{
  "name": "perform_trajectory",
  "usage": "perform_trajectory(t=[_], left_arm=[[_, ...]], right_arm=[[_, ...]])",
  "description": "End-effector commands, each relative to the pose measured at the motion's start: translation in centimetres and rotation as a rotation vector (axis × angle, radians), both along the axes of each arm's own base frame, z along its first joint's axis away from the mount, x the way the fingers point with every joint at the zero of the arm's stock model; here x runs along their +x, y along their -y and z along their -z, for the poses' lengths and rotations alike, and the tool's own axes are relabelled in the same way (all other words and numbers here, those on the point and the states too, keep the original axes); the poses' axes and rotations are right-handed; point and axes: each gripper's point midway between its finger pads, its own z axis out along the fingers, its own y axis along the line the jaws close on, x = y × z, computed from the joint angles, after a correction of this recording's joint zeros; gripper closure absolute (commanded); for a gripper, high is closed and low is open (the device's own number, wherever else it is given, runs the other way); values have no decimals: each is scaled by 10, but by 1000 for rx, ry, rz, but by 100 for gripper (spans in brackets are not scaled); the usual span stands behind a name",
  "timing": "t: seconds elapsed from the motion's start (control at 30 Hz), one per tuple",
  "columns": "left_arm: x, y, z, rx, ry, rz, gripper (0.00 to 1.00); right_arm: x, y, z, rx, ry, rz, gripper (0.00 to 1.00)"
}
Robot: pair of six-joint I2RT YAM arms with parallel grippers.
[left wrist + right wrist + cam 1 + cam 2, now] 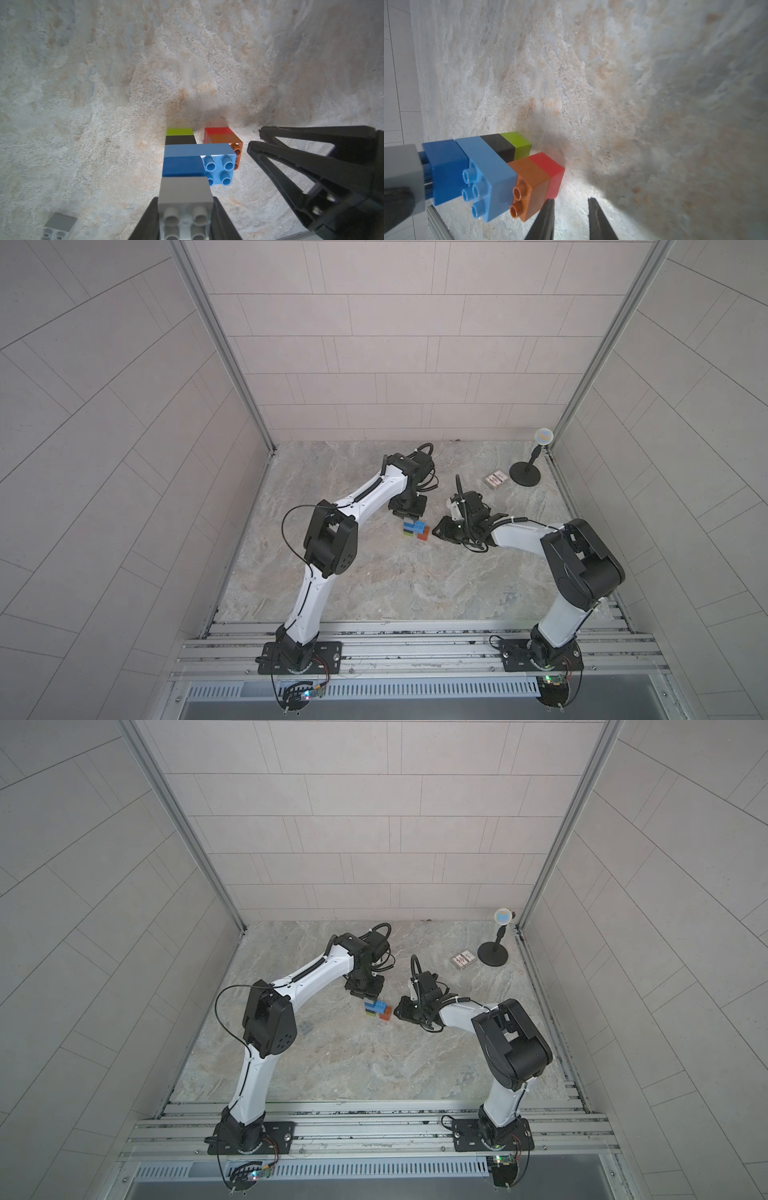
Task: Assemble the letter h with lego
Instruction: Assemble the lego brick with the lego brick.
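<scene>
In a top view: letter h (415, 529) upright around the middle of the counter (374, 580), well apart from the patterned box (495, 480) at the far right. Directly over it, left pincer (409, 512) pointing straight down. Close on its right, right pincer (437, 531), low and aimed left at the short leg. In the left wrist view: left pincer (185, 209) clenched on the grey brick (185, 191), gripped by two opposite sides, which leaves the underside free to meet the blue brick (182, 166). Beneath that, light blue brick (197, 149) bridging rightward onto the orange brick (225, 138) atop the red brick (216, 131). Black brick (179, 140) and lime brick (179, 131) at the foot of the tall column. Spare grey brick (59, 223) loose on the counter, left of the build. In the right wrist view: right pincer (570, 201) released and empty, one finger just beside the red brick, probably parked there to steady the short leg against the push from above. Blue studs showing between grey and blue, so likely not fully seated yet.
</scene>
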Motion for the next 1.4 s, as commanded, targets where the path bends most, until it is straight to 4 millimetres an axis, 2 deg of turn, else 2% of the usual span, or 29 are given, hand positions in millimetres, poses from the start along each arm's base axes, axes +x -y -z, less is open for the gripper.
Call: perform_trajectory(t=[0.0,0.17,0.3,0.37,0.5,0.7,0.83,0.9,1.03,1.1,1.23,1.37], left_arm=[[-8,-5,16,40,-71,-15,94],[-18,-4,31,57,-132,-26,83],[-15,-5,28,59,-110,-30,64],[-12,-4,22,53,-89,-32,47],[-9,-1,13,37,-77,-29,41],[-8,2,6,20,-68,-25,38],[-2,3,-12,0,-26,-24,27],[0,4,-23,-27,-8,-27,25],[1,1,-45,-60,25,-38,25],[3,-4,-51,-56,45,-50,32],[3,-7,-55,-55,67,-58,62],[3,-3,-47,-59,48,-59,87]], right_arm=[[-3,-3,4,-19,-14,-23,69],[-3,-4,5,-22,-14,-29,66],[-4,-4,6,-24,-16,-29,63],[-4,-4,6,-24,-17,-32,61],[-4,-5,6,-24,-18,-34,61],[-4,-4,6,-27,-17,-37,61],[-4,-5,6,-29,-18,-42,61],[-5,-5,7,-30,-20,-44,61],[-5,-5,7,-31,-21,-44,61],[-6,-5,8,-34,-26,-45,61],[-5,-6,9,-35,-27,-46,61],[-6,-7,10,-37,-32,-51,62]])
